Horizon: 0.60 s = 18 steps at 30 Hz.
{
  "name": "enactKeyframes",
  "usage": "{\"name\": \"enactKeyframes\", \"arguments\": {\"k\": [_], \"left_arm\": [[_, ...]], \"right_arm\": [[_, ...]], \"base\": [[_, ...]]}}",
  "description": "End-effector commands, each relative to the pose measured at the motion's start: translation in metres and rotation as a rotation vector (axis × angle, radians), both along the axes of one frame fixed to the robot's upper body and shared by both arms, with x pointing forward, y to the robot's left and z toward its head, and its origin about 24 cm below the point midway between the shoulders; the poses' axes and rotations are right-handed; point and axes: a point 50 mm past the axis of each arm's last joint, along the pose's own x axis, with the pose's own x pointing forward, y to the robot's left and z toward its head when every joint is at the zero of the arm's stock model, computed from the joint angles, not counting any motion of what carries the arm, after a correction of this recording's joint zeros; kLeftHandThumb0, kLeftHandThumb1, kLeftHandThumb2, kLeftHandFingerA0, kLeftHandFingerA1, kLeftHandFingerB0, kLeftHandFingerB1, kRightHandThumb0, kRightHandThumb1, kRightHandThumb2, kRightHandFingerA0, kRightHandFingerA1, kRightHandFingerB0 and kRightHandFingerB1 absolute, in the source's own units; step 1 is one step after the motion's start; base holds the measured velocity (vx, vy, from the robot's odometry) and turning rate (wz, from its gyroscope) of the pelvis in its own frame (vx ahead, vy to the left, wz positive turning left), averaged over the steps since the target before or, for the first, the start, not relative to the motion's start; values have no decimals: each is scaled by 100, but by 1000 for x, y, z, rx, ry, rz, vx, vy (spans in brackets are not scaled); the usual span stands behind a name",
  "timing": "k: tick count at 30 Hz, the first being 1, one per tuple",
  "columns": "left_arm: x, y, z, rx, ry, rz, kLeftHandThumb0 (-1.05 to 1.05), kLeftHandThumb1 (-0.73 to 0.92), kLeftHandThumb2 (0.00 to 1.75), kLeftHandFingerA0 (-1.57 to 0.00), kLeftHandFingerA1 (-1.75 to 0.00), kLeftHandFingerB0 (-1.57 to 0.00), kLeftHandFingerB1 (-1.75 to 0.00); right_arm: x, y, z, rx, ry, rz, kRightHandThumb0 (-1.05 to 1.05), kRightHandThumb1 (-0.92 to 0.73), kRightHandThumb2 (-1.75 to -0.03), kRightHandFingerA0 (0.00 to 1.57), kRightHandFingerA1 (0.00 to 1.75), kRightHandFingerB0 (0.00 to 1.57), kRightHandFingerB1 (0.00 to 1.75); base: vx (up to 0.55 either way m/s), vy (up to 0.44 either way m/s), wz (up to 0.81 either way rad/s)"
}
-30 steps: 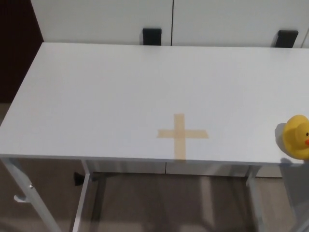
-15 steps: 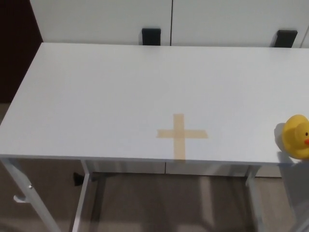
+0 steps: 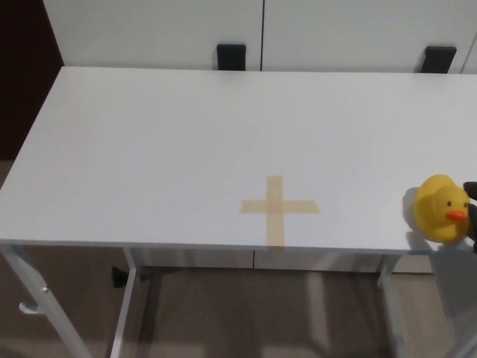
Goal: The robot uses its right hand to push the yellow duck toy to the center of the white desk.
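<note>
Robot hand touches yellow duck at white desk edge.

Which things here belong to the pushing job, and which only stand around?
Belonging to the job:
- small yellow rubber duck toy, near the desk's right front edge
- white desk
- tan tape cross on the desk
- black right hand, just showing beside the duck

Standing around:
- two black handles on the cabinet behind the desk

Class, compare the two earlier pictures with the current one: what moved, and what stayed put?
The yellow duck toy slid left toward the tape cross, with a dark part of the right hand now showing behind it. The cross and white desk stayed put.
</note>
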Motion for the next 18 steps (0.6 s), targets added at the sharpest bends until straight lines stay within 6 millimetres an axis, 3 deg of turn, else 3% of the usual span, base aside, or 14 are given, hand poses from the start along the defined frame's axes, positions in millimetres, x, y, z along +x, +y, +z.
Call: {"name": "enactKeyframes", "arguments": {"k": [1,4,10,14,16,18], "left_arm": [[0,0,0,8,-8,-12,-18,68,64,-88,-77,-83,-59],[1,0,0,3,-10,-27,-17,67,66,-84,-71,-81,-59],[1,-1,0,6,-5,-33,-17,69,67,-85,-74,-83,-61],[1,-2,-1,4,-7,-33,-17,67,68,-85,-75,-83,-62],[0,-4,-2,-5,-7,-32,-14,64,76,-87,-81,-86,-68],[0,-4,-2,-9,-10,-25,-14,64,74,-86,-76,-85,-63]], "right_arm": [[-3,5,-10,-7,29,3,-72,-91,-67,48,52,43,46],[-1,25,-18,19,51,23,-73,-92,-68,46,53,41,43],[6,40,-19,74,42,13,-72,-92,-68,46,53,40,42],[11,49,-16,109,25,-5,-73,-92,-70,46,55,39,42],[20,66,-11,155,-4,-41,-70,-92,-72,41,51,36,40],[22,73,-8,159,-16,-44,-69,-92,-72,39,50,36,40]], "base": [[0,0,0],[0,0,0],[0,0,0],[0,0,0],[0,0,0],[0,0,0]]}}
